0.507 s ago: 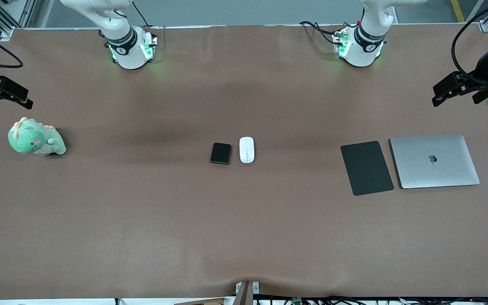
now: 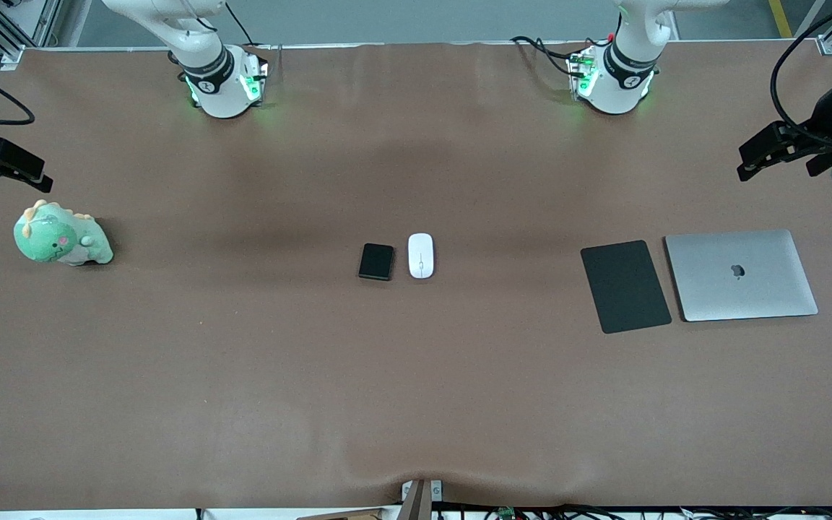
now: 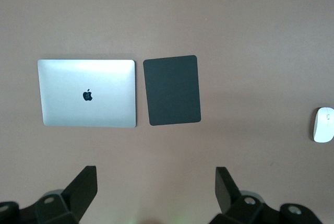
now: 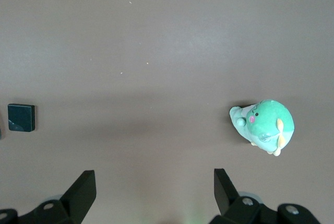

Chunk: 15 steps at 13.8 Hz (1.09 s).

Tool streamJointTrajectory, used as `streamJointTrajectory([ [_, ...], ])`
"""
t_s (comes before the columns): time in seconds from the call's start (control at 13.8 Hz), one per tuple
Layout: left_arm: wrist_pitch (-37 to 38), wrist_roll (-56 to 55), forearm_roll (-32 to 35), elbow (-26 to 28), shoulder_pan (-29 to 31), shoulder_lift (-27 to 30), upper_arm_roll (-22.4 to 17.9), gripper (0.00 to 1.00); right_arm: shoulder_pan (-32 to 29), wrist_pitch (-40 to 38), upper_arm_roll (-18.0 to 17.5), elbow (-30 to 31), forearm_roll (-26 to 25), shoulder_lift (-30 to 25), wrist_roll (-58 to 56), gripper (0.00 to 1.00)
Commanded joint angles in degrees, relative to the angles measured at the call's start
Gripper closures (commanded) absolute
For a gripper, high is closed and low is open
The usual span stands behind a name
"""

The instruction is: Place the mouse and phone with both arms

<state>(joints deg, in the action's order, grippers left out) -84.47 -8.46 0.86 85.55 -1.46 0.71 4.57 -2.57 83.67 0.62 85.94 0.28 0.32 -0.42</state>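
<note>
Front view. One brown cloth-covered table [image 2: 243,375]. One small white oval glossy plastic mouse [image 2: 421,255] at the table's middle; one small black rounded rectangular phone [image 2: 376,261] just beside it, toward the right arm's end, not touching. One flat black mat [image 2: 625,286] and one closed silver laptop [image 2: 741,274], side by side toward the left arm's end. One green plush dinosaur [image 2: 62,237] toward the right arm's end. Two white jointed arms, bases lit green. Left gripper [image 2: 777,153] hangs over the table's edge at the left arm's end; right gripper [image 2: 4,165] hangs over the edge at the right arm's end, above the plush. Both well apart from mouse and phone.

Left wrist view. Two black fingers [image 3: 83,187] spread wide, nothing between them. Below: laptop, mat, and the mouse at the frame's edge. One of each.

Right wrist view. Two black fingers [image 4: 83,190] likewise spread wide and empty. Below: plush and phone. One of each.

Step in hand, by judgement: nothing grasped yet, both arms poised before the reach. Next move calls for each arm to travel inward to the table's middle, the left likely to the mouse, the right to the phone, keeping clear of one another since the two items lie close together.
</note>
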Motion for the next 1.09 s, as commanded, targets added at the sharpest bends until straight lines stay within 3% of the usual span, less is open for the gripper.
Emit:
streamJointTrajectory([
  [0.0, 1.15, 0.64, 1.16, -0.65, -0.21, -0.27, -0.08, 0.00, -0.24, -1.49, -0.09, -1.65, -0.45, 0.38, -0.02, 0.00],
  [0.51, 2.38, -0.07, 1.25, -0.29, -1.09, -0.36, 0.53, 0.00, -0.59, -1.75, 0.08, -1.39, -0.45, 0.30, -0.55, 0.00],
  [1.01, 2.20, -6.73, 1.16, -0.38, -1.27, -4.83, 7.90, 0.00, -0.95, -2.46, 0.08, -1.39, -0.45, 0.30, -0.29, 0.00],
])
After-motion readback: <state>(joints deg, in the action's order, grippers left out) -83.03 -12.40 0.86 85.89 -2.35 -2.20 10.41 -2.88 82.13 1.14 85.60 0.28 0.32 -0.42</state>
